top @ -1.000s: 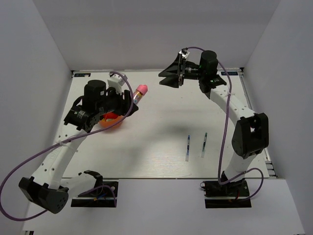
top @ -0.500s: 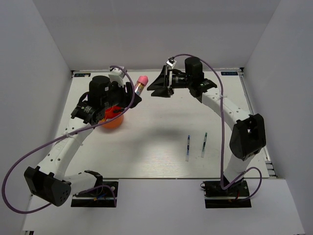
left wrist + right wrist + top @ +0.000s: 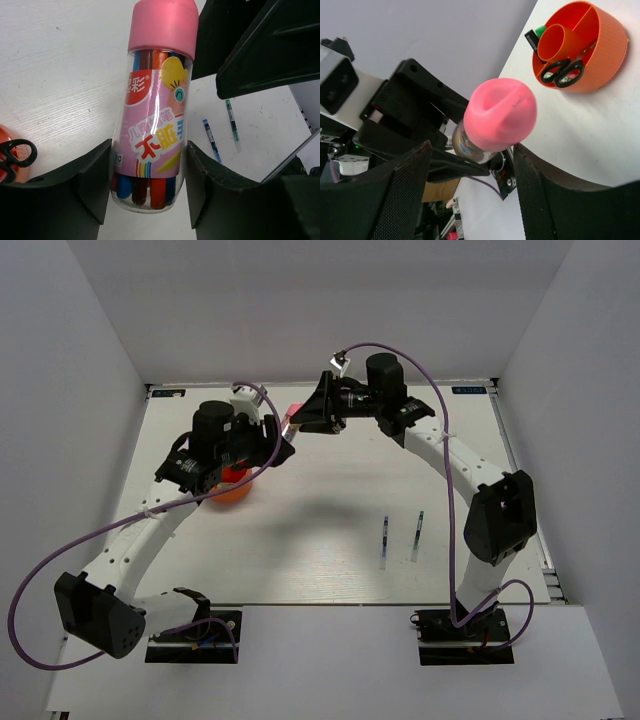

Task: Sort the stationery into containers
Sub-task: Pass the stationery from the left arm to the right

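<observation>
My left gripper (image 3: 148,150) is shut on a clear tube of coloured pens (image 3: 155,110) with a pink cap (image 3: 293,412) and holds it in the air above the back of the table, just left of centre. My right gripper (image 3: 315,418) is open, with a finger on each side of the pink cap (image 3: 502,115); I see a gap only on the left side. The round orange organiser (image 3: 607,47) stands on the table under the left arm and holds black-handled scissors (image 3: 565,70) and a green-capped highlighter (image 3: 537,34). It also shows in the top view (image 3: 232,490).
Two thin pens lie side by side on the table right of centre, a blue one (image 3: 385,540) and a green one (image 3: 417,535). Both also show in the left wrist view, blue (image 3: 210,140) and green (image 3: 232,122). White walls enclose the table.
My left gripper has carried the pink-capped tube slightly to the right. My right gripper has swung left to meet it and now brackets the cap.
</observation>
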